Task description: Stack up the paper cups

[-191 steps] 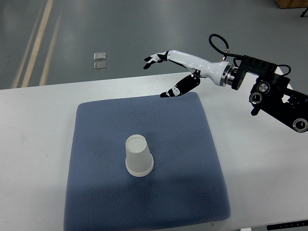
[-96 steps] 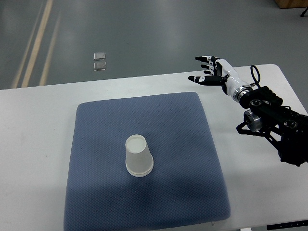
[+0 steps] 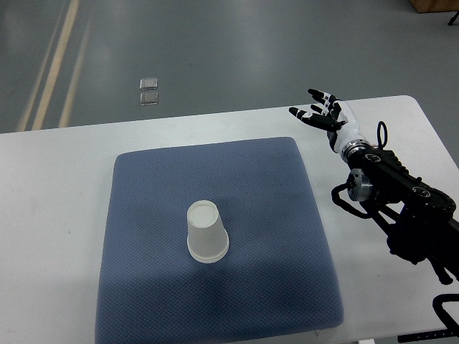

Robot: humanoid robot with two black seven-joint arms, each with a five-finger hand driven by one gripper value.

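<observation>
A white paper cup stack [image 3: 206,233] stands upside down near the middle of a blue-grey cushion mat [image 3: 143,193] on the white table. My right hand [image 3: 320,112] is over the table beyond the mat's far right corner, well apart from the cups. Its fingers are spread and it holds nothing. Its black arm [image 3: 401,208] runs down the right side of the picture. My left arm is out of view.
The white table [image 3: 50,215] carries the mat. Its far edge runs behind the mat, with grey floor beyond. Two small clear squares [image 3: 149,91] lie on the floor at the back.
My right hand has drawn back from over the mat's far edge to the right and swung its arm down along the right side. The cups have not moved.
</observation>
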